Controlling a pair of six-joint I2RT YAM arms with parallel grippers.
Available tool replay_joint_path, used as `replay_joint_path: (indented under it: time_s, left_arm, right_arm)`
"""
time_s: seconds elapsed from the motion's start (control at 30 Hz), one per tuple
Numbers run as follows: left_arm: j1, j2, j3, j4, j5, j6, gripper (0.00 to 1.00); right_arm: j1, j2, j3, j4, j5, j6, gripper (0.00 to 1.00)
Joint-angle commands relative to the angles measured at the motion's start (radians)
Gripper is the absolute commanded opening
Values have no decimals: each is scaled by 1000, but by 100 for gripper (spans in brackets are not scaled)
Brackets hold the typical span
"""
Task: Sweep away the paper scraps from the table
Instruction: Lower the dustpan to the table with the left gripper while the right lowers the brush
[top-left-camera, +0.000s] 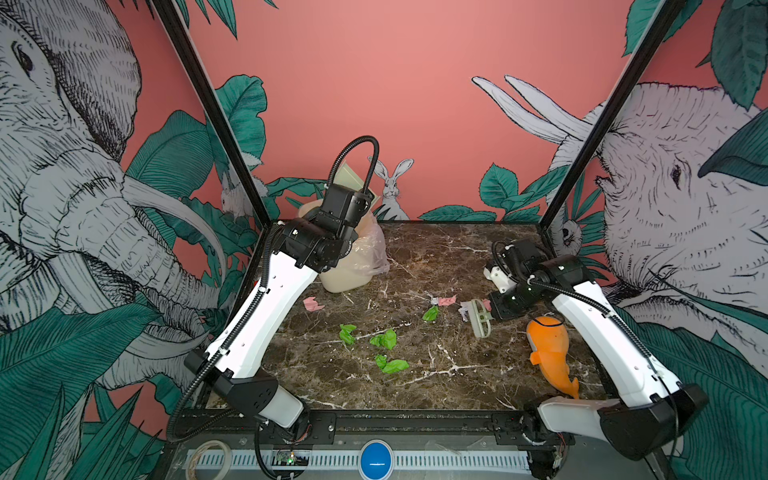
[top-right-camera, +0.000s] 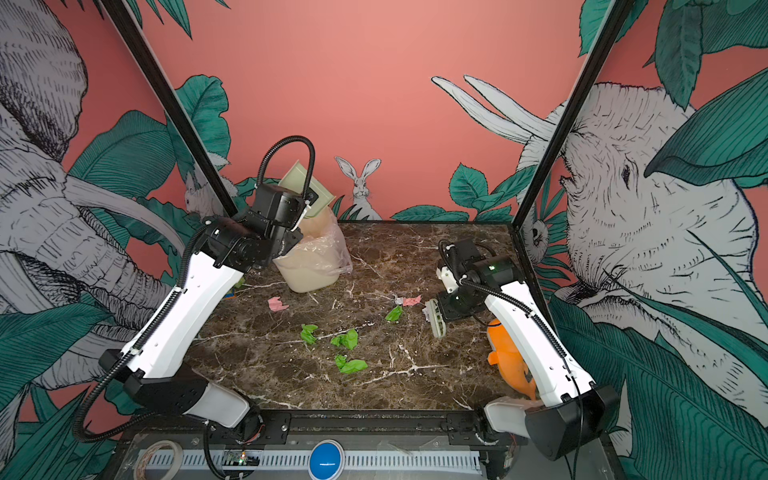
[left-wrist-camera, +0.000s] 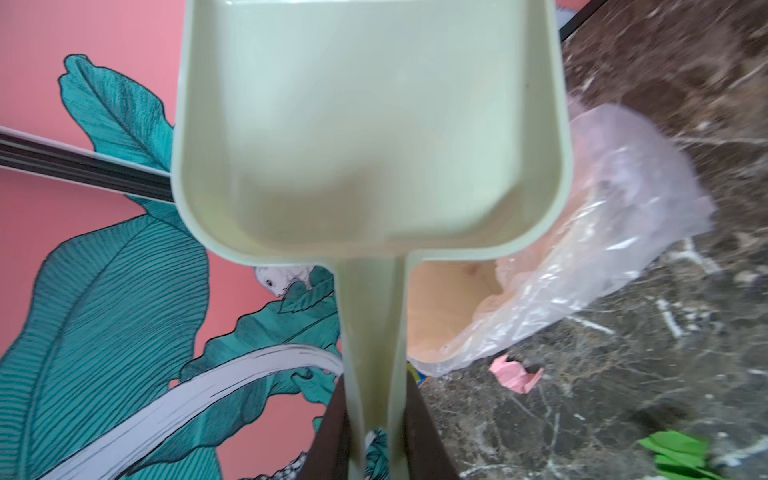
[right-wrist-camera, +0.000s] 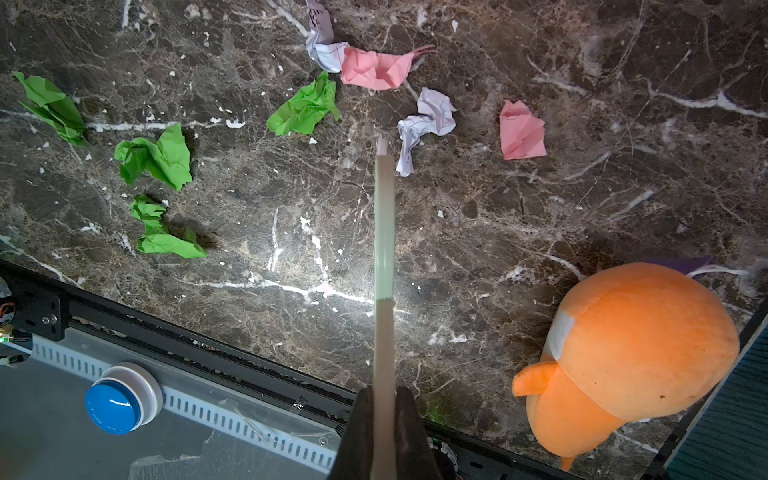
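My left gripper is shut on the handle of a pale green dustpan, held tilted in the air over the bin at the table's back left. The pan's inside looks empty. My right gripper is shut on a pale green brush, whose head is in the air above the table, right of the middle. Paper scraps lie around the table's middle: green ones, pink ones and white ones just beyond the brush tip.
A beige bin with a clear plastic liner stands at the back left. An orange fish toy lies along the right edge, close to the right arm. A blue button sits below the front frame.
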Motion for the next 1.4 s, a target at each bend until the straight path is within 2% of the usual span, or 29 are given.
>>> replay_joint_path:
  time_s: [0.0,0.27,0.53,0.7,1.0,1.37]
  left_arm:
    - [-44,-62,-27,-18,104,-98,1]
    - [-161,-152,-262,-25,247,-212,1]
    - [-286,-230,-630,152,461,-381,1]
    - [-362,-209,-778,250,549,-432,1]
    - [-434,-139,-870,379,670,-436,1]
    - [-463,-50,-920,417,768,-401,1]
  right_arm:
    - [-3,11,42,-16,23,-11,0]
    - [-3,61,98,-47,99,-74,0]
    - [-2,171,145,-61,236,-127,0]
    - [-17,239,181,-50,341,-150,0]
    - [-54,391,255,-10,547,-250,0]
    - [-72,485,192,75,537,-315,0]
